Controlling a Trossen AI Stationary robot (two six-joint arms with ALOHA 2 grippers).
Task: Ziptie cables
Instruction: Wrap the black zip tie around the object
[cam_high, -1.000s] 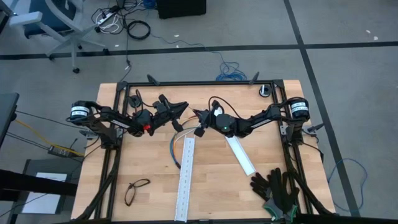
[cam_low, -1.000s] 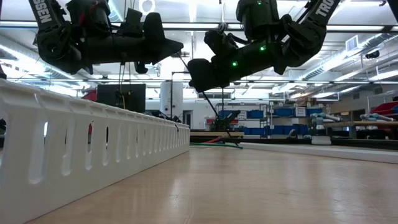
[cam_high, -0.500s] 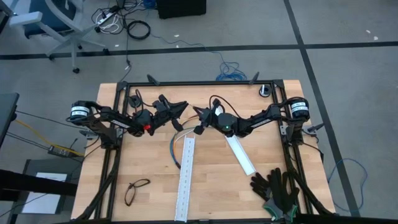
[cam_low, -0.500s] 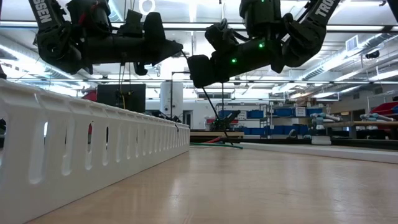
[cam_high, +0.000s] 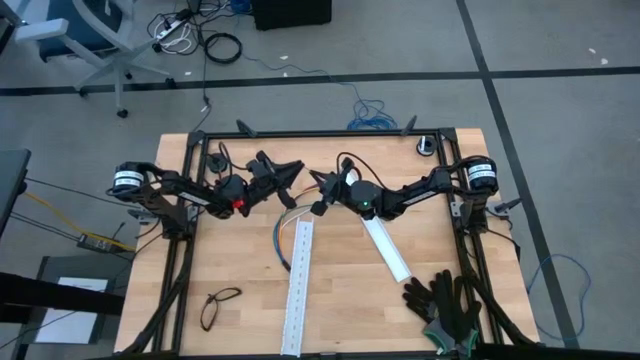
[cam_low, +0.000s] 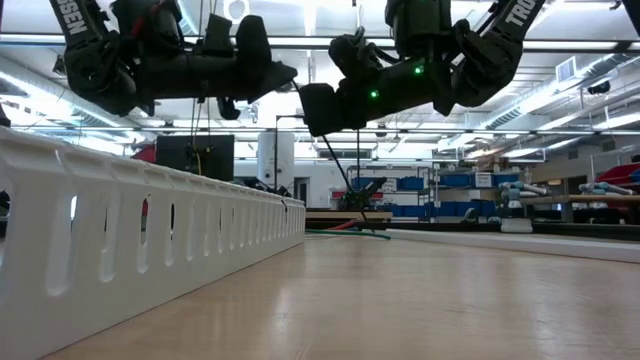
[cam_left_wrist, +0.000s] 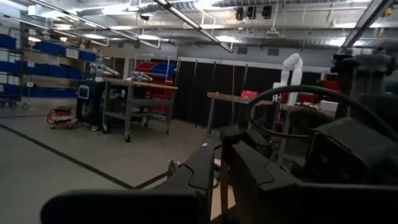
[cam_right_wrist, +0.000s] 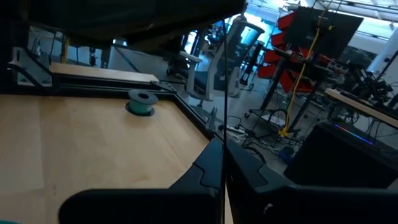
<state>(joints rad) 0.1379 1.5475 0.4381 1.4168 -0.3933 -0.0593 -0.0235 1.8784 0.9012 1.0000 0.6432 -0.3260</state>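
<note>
Both arms hang above the table's (cam_high: 450, 250) far half, tips nearly meeting mid-air. The left gripper (cam_high: 292, 170) is pinched almost closed; what it holds, I cannot tell. The right gripper (cam_high: 316, 182) is clamped fully together on a thin dark strip. The cables (cam_high: 284, 232) lie below them, beside the long white rail's (cam_high: 297, 290) far end.

Lying on the table (cam_high: 240, 320) are two white rails (cam_high: 299, 285), one cable bundle (cam_high: 285, 228), one pair of glasses (cam_high: 219, 306), one green roll (cam_right_wrist: 141, 101) and dark gloves (cam_high: 445, 305) (count unclear).
</note>
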